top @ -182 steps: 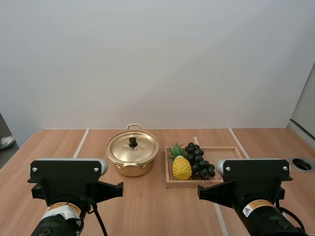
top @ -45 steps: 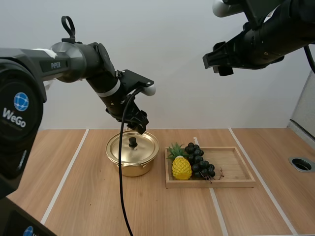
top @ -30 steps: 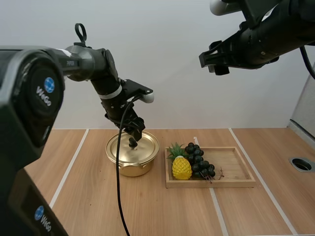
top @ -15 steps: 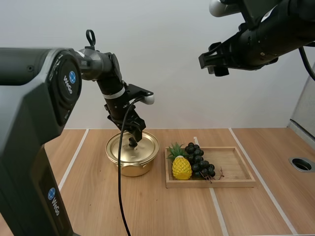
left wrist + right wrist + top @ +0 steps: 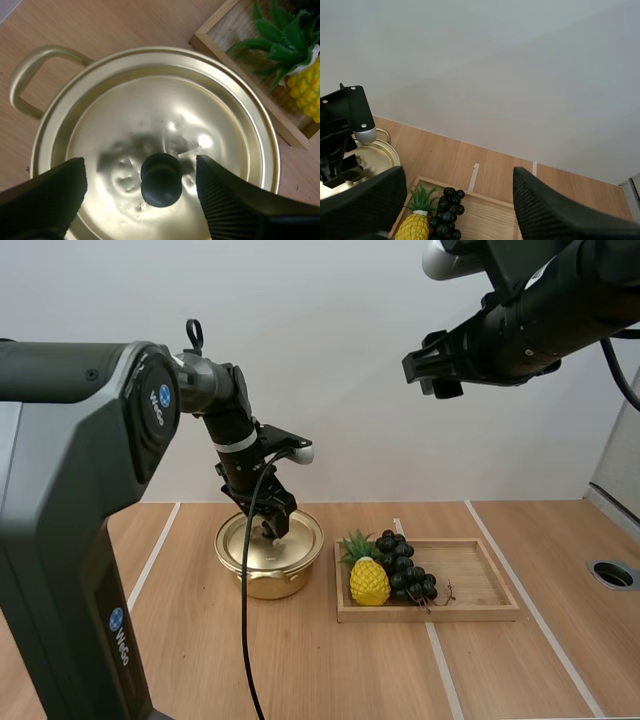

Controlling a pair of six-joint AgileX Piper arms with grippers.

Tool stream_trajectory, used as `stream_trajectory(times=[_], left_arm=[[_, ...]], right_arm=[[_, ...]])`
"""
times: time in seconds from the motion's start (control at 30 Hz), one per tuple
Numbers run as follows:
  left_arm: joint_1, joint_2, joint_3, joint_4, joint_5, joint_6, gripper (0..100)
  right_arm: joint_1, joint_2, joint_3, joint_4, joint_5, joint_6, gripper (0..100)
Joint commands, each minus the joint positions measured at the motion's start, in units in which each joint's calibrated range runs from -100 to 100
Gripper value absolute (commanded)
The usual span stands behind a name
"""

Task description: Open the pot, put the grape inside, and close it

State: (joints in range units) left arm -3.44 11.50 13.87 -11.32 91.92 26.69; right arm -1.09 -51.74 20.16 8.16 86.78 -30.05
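As lid (image 5: 200,110) sits, pot (image 5: 268,585) (inside) unseen.

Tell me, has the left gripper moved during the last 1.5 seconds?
Yes. In the high view the left gripper has come down toward the lid of the pot; its open fingers now flank the knob.

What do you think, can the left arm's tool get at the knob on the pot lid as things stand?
Probably yes. The left tool is open, right above the lid, with one finger on each side of the black knob. Nothing sits between them, so the way looks free.
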Motion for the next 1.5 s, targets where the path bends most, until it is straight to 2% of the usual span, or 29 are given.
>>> stream_trajectory(times=[0.0, 0.3, 0.33, 0.4, 0.43, 0.47, 0.87, 1.17, 1.47], left_arm=[[-0.19, 0.36, -0.47, -0.14, -0.67, -0.13, 100], [-0.19, 0.36, -0.47, -0.35, -0.02, -0.13, 100], [-0.19, 0.36, -0.47, -0.35, -0.02, -0.24, 81], [-0.19, 0.36, -0.47, -0.35, 0.13, -0.32, 27], [-0.19, 0.36, -0.47, -0.35, 0.35, -0.32, 4], [-0.19, 0.36, -0.47, -0.46, 0.53, -0.19, 0], [-0.19, -3.79, -1.97, -0.46, 3.21, -1.33, 0], [-0.11, -19.10, -13.22, -1.07, 7.16, -4.08, 0], [-0.11, -33.43, -26.00, -2.49, 0.79, -8.81, 0]], right_arm=[[-0.20, -0.16, -0.29, 0.15, 0.27, -0.48, 100], [-0.20, -0.16, -0.29, 0.82, 0.27, -0.48, 100], [-0.20, -0.16, -0.29, 1.21, 0.27, -0.48, 100], [-0.20, -0.16, -0.29, 1.34, 0.27, -0.48, 100], [-0.20, -0.16, -0.29, 1.34, 0.27, -0.48, 100], [-0.20, -0.16, -0.29, 1.34, 0.27, -0.48, 100], [-0.20, -0.16, -0.29, 1.34, 0.27, -0.48, 100], [-0.20, -0.16, -0.29, 1.34, 0.27, -0.48, 100], [-0.20, -0.38, -0.29, 1.35, -0.30, -0.21, 100]])
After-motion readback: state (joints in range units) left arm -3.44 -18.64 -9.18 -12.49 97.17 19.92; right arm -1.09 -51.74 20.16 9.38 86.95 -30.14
